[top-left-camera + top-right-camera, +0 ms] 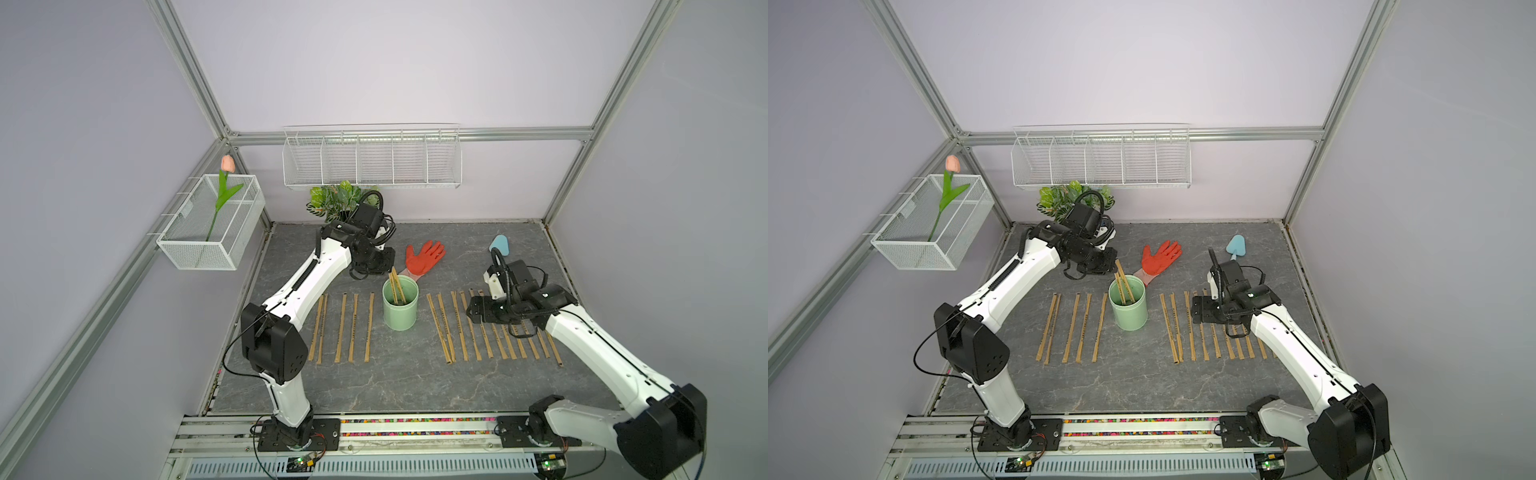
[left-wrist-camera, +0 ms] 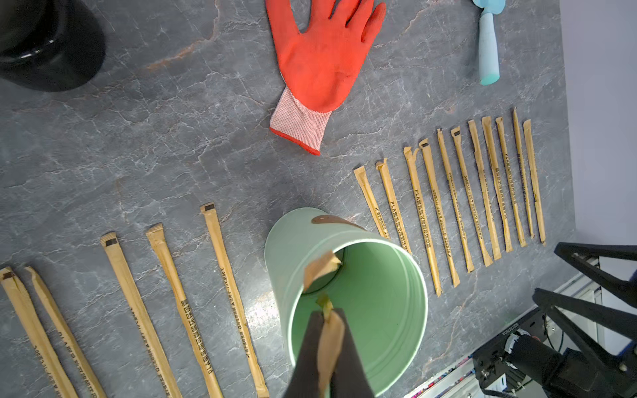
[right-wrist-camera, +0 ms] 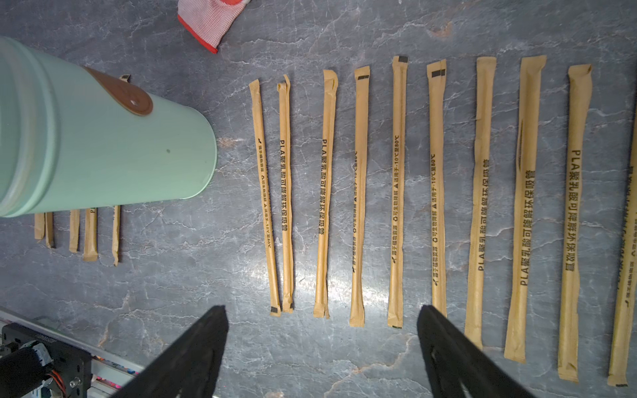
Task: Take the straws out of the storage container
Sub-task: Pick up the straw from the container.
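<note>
A metal rail [image 1: 415,430] runs along the bottom edge of both top views. It carries the bases of two white-and-black robot arms. Beyond it lies a grey, marble-patterned desk [image 1: 374,386].

Tan paper-wrapped straws [image 1: 340,328] lie flat on the desk in two rows, side by side. Five lie left of centre and a longer row lies right of centre. Between the rows, in the middle of the frame, the storage container [image 1: 400,309] stands upright. It is a pale mint-green cup. A few straws stand inside it, leaning toward its far rim and poking above it.

The right hand [image 3: 322,318] hovers over the longer row at centre right. Its fingers are spread wide and hold nothing.

The left hand [image 2: 325,320] sits just above the container's far rim. In the left wrist view its dark fingers [image 2: 306,351] are pinched tight on a gripped straw [image 2: 329,344] over the container's mouth.

Just beyond the container, an orange-red glove [image 1: 424,259] lies flat, its fingers pointing toward the upper right. A small pale blue trowel [image 1: 500,245] lies near the desk's far right corner.

At the desk's back edge, a leafy plant [image 1: 336,199] shows partly behind the left arm. A white wire shelf [image 1: 370,166] hangs on the back wall. At the left of the frame, a white mesh basket [image 1: 212,224] on the side wall holds a pink tulip [image 1: 227,164].
</note>
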`<action>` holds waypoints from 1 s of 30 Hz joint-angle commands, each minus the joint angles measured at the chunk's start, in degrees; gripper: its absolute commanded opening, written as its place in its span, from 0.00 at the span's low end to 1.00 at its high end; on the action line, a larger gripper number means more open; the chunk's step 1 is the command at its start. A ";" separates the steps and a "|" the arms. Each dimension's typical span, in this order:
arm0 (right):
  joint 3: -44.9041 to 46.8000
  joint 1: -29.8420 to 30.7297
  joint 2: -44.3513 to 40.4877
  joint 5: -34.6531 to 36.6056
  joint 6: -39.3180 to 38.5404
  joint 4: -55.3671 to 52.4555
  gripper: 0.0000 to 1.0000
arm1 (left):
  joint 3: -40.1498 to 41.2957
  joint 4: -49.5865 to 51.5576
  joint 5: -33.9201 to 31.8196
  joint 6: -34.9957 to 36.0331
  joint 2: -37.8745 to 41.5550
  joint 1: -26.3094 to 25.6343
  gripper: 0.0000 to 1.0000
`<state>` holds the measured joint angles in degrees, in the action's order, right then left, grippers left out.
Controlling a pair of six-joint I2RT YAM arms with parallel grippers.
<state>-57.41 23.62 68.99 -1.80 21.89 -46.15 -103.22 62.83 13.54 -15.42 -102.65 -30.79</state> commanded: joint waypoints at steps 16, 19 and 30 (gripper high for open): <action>0.37 -0.39 0.44 -0.95 0.52 0.88 0.89 | -12.39 7.58 -2.22 2.24 3.55 -0.24 0.04; -0.06 -0.38 0.44 -0.92 0.44 0.56 0.89 | -15.80 9.77 -4.29 2.74 4.17 -0.24 0.04; -1.39 -0.38 0.54 -1.27 0.35 -0.38 0.89 | -24.78 13.53 -13.43 4.93 11.18 0.41 0.04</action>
<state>-57.89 23.62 69.04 -2.61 21.89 -46.00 -124.92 73.10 3.77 -12.38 -93.25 -30.72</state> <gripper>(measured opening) 0.891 0.042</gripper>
